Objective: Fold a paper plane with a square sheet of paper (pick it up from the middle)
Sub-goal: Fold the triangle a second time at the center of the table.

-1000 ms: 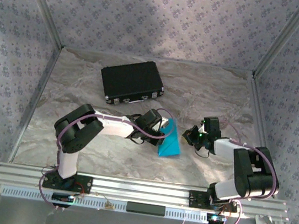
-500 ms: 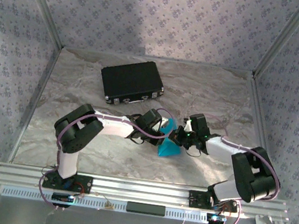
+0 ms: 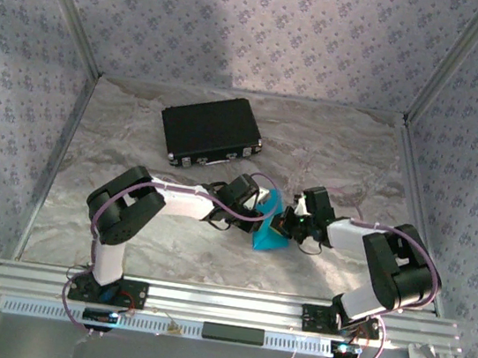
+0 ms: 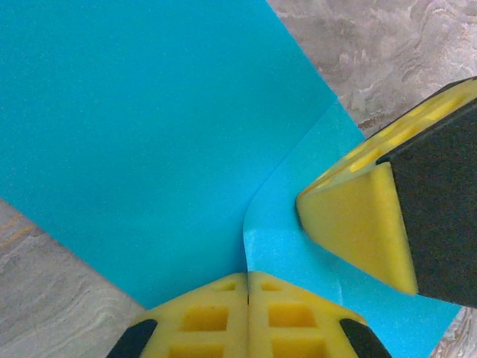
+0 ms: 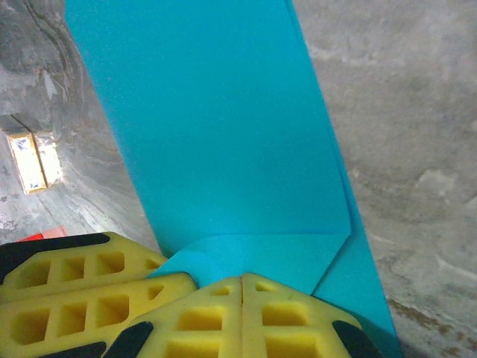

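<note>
**Both pincers on the blue sheet, mid-counter**

Going left to right on my overhead feed: the black case sits upper left of centre on the marbled counter, well apart from everything else. Below it my left arm reaches in from the lower left, with the left pincer just left of centre frame. It's clamped on the square sheet of paper. On the left wrist cam its two yellow fingers meet at the bottom edge, and a raised curl of the cyan sheet runs straight into the seam between them.

The sheet is in the middle of the counter between the two pincers, mostly lying flat with that one edge curled up. Next comes the right pincer, fingers closed together, its tip touching the paper just beside the left one. I can't tell if it's actually pinching paper or only pressing on it.

On the right wrist cam a small printed card lies at the left edge, and a flap of the sheet is folded over right in front of the fingers.
</note>
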### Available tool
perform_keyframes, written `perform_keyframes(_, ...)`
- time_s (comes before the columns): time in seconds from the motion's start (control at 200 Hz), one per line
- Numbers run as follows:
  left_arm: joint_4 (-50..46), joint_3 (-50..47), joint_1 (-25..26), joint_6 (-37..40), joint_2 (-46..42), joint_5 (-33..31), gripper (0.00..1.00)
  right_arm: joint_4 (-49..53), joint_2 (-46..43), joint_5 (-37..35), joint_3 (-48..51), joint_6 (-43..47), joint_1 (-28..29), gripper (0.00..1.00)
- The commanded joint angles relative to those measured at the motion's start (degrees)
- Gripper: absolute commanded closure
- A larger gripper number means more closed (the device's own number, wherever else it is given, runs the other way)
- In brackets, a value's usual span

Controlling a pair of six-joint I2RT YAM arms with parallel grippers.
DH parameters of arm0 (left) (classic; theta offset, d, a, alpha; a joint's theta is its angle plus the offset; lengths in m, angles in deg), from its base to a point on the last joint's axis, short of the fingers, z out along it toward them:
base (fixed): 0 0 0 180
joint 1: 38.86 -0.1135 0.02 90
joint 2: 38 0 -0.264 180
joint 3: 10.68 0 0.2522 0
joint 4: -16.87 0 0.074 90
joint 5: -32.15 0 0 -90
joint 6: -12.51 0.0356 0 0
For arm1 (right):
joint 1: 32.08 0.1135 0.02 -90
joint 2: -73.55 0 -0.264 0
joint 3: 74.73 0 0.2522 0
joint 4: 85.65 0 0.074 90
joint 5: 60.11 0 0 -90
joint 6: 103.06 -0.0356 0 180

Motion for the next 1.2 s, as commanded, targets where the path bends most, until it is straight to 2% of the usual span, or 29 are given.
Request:
perform_keyframes(0.0,-2.8,-0.5,-0.1,-0.4,-0.6,-1.1,0.93,1.1,1.6,-2.4,3.3,-1.3,-0.3,1.0)
perform_keyframes(0.04,-1.4,-1.5,0.0,-1.5,-2.3,-2.6,0.84,0.7,1.5,-2.4,3.6,-1.8,-0.3,1.0)
perform_keyframes(0.085,-0.6,-2.5,-0.1,-3.0,-4.2,-4.7,0.8,0.5,1.3,-2.5,3.6,-2.0,-0.3,1.0)
perform_keyframes(0.155,0.2,-3.3,-0.1,-4.5,-6.8,-5.9,0.68,0.9,0.6,-2.9,3.6,-2.1,-0.4,1.0)
perform_keyframes(0.24,-0.7,-3.5,-0.2,-5.5,-9.5,-6.6,0.6,1.9,-0.6,-3.7,3.5,-2.2,-0.5,1.0)
perform_keyframes(0.295,-1.8,-3.6,-0.2,-6.1,-10.9,-6.8,0.59,2.1,-1.0,-4.1,3.6,-2.5,-0.5,1.0)
perform_keyframes(0.375,-2.6,-3.5,-0.1,-7.4,-12.0,-5.1,0.61,2.1,-1.4,-4.3,3.8,-2.8,-0.5,1.0)
perform_keyframes(0.525,0.4,-2.8,0.2,-11.1,-10.3,5.6,0.79,2.2,-1.4,-4.9,4.2,-3.2,-0.5,1.0)
perform_keyframes(0.64,-1.1,0.1,0.7,-13.0,-6.9,11.1,0.89,2.2,-1.3,-5.3,4.1,-3.3,-0.5,1.0)
perform_keyframes(0.865,-1.9,3.1,1.7,-12.9,-3.4,15.2,0.9,0.3,-1.0,-4.0,4.4,-3.5,-0.4,1.0)
perform_keyframes(1.034,-3.3,4.1,1.9,-12.4,-2.4,14.9,0.9,-4.7,-0.5,-1.2,4.8,-4.3,0.0,1.0)
perform_keyframes(1.194,-4.3,4.5,1.8,-12.6,-0.9,14.2,0.9,-4.3,-0.3,-1.0,4.1,-4.2,0.4,1.0)
